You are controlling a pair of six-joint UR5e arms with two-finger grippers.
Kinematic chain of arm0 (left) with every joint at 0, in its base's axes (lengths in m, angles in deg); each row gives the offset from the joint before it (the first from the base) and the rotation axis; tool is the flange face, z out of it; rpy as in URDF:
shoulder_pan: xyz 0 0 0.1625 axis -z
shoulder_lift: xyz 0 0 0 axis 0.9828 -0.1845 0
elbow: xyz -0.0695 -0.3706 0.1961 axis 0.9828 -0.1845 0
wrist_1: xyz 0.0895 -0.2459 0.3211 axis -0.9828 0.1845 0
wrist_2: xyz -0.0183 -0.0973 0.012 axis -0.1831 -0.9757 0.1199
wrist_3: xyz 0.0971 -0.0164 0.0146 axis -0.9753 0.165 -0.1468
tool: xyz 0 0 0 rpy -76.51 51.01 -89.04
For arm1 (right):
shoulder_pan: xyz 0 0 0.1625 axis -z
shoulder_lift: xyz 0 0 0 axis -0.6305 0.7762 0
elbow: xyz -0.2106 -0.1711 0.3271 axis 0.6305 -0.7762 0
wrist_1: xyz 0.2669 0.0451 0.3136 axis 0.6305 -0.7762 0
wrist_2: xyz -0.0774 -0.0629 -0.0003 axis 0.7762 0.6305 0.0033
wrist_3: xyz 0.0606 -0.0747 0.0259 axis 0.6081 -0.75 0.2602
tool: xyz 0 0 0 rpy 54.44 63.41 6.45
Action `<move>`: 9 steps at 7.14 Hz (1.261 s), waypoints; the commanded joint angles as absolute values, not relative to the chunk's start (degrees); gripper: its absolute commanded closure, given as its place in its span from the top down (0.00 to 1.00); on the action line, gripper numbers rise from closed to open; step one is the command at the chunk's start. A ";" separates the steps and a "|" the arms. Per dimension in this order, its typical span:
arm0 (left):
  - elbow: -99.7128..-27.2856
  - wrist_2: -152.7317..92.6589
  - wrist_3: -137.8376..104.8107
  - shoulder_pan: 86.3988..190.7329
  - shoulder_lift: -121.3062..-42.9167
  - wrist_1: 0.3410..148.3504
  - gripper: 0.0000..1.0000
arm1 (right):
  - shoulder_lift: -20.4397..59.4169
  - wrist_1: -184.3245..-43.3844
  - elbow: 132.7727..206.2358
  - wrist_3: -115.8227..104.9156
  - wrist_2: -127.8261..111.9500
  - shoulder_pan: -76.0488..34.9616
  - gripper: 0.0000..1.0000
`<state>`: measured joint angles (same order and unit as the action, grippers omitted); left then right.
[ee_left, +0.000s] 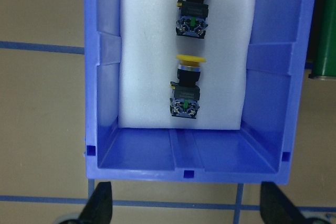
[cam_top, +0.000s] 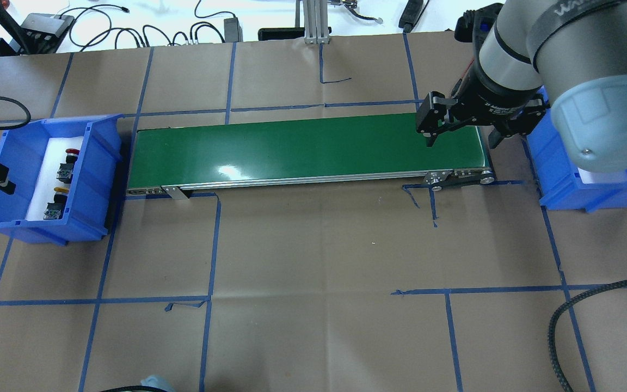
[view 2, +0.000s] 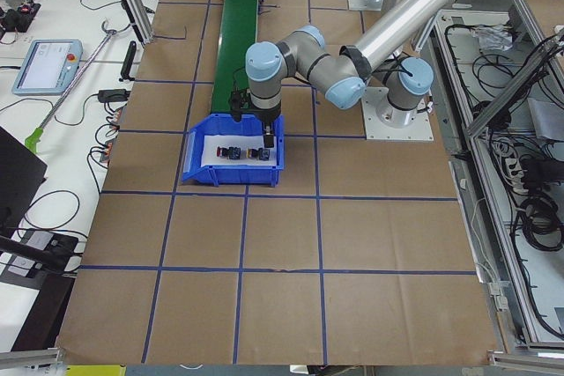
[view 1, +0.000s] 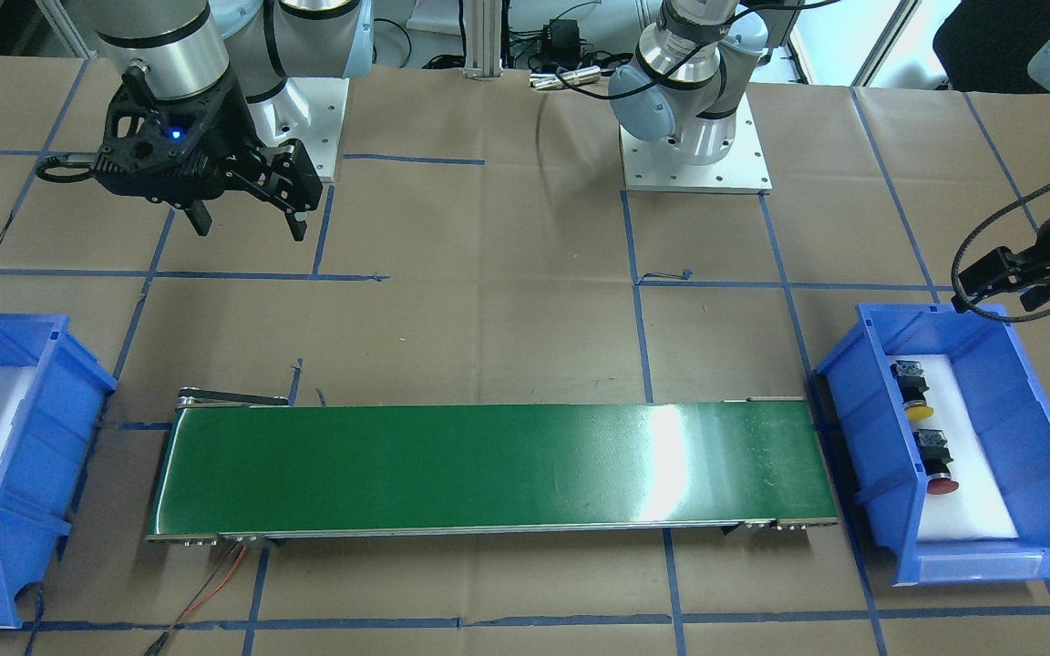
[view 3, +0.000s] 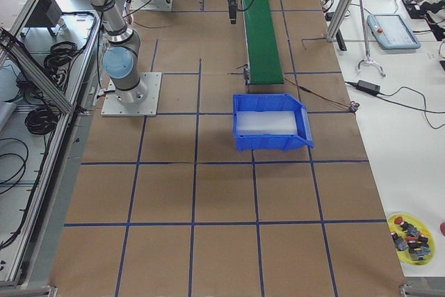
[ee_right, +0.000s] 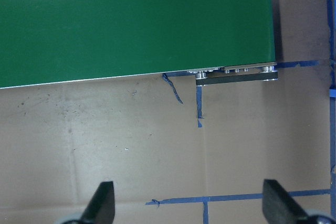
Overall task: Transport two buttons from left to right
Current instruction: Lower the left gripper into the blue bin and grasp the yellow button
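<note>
Sideways on foam (ee_left: 147, 51): yellow button (ee_left: 185, 88), red button (ee_left: 192, 8).

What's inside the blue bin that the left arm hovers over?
Two push-buttons lie apart on a white foam pad in the blue bin: a yellow-capped button and a red-capped button. Whatever is beneath the foam is covered.

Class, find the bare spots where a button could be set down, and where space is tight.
The green belt between the two bins is bare along its length. The right bin holds only white foam. Tight: the left bin, where the red button and yellow button line its middle.
</note>
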<state>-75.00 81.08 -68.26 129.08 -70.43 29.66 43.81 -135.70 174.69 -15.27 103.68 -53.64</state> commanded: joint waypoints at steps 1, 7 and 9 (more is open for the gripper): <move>-78.26 80.62 -68.60 131.29 -73.23 23.74 0.99 | 43.81 -135.72 174.68 -15.27 103.68 -53.64 1.00; -80.81 80.88 -73.17 130.97 -79.03 14.24 0.97 | 43.90 -135.81 174.77 -15.10 103.59 -53.64 1.00; -84.39 80.88 -72.91 130.79 -79.57 9.08 0.97 | 43.81 -135.90 174.77 -15.01 103.59 -53.64 1.00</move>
